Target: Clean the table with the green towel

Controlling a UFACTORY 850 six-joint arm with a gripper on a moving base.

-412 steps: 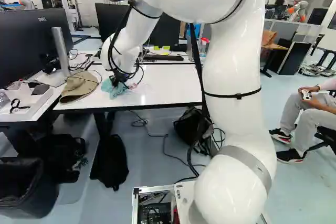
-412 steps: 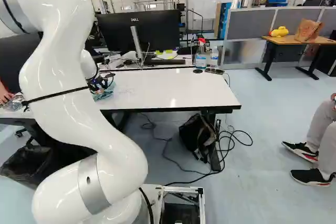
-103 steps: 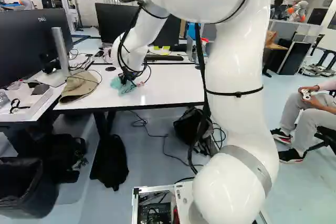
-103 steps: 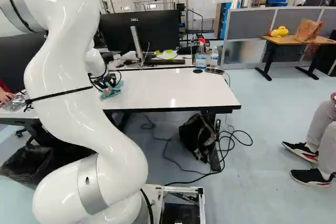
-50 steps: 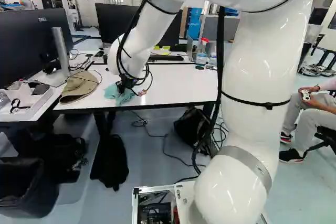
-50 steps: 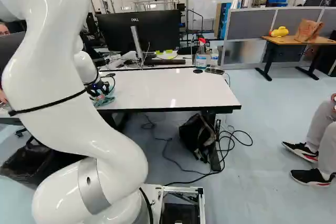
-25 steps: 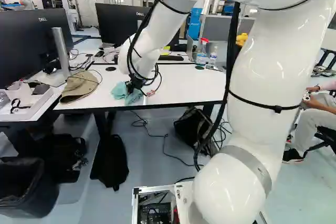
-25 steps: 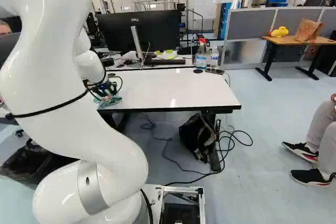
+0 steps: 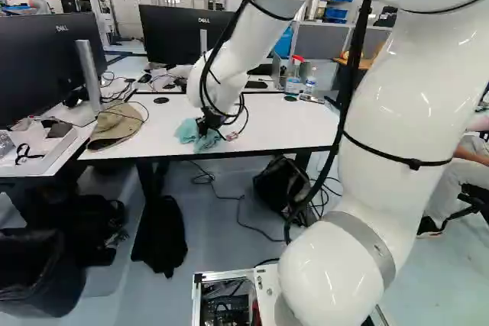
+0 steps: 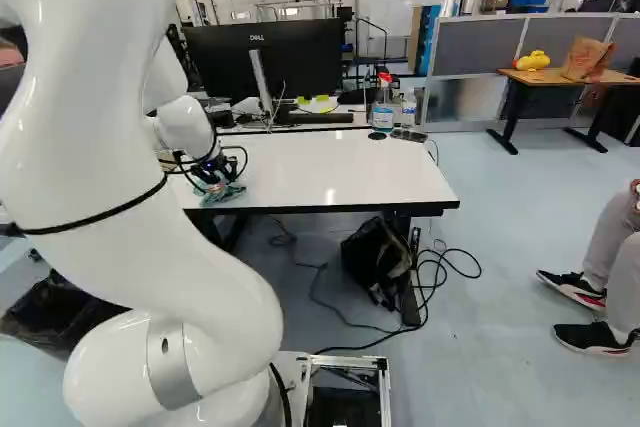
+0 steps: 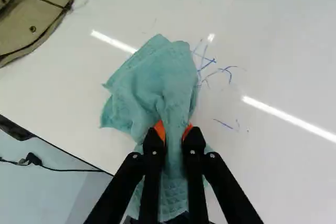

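Left base view: closest is the arm's lowest joint (image 9: 332,272), in front of the white table (image 9: 263,124), open metal frame (image 9: 225,295) beside it. Dark bin (image 9: 38,276) on the floor, front left of the table. Black backpack (image 9: 162,230) under the table's left part; dark bag (image 9: 281,185) under it, further right.

Arm reaches over the table's near edge. Gripper (image 9: 208,124) is down low over the table, left of its middle, with the green towel (image 9: 188,130). Wrist view: gripper (image 11: 174,129) fingers nearly together, orange pads (image 11: 159,129) pinching a bunched fold of towel from both sides. Grip's on cloth, a thin gap's worth. Rest of the towel lies spread on the table near its front edge.

Blue pen marks (image 11: 206,66) on the table, right next to the towel, some more a little apart. Tan hat (image 9: 116,125) at the table's left end, apart from the towel. Spray bottle (image 10: 382,107) with red top and a clear bottle (image 10: 409,107) by the table's far edge, toward its right. Black monitor (image 10: 265,59) past the far edge. Farther, right of the table: wooden desk (image 10: 575,78) with yellow duck (image 10: 532,60) and paper bag (image 10: 588,57).
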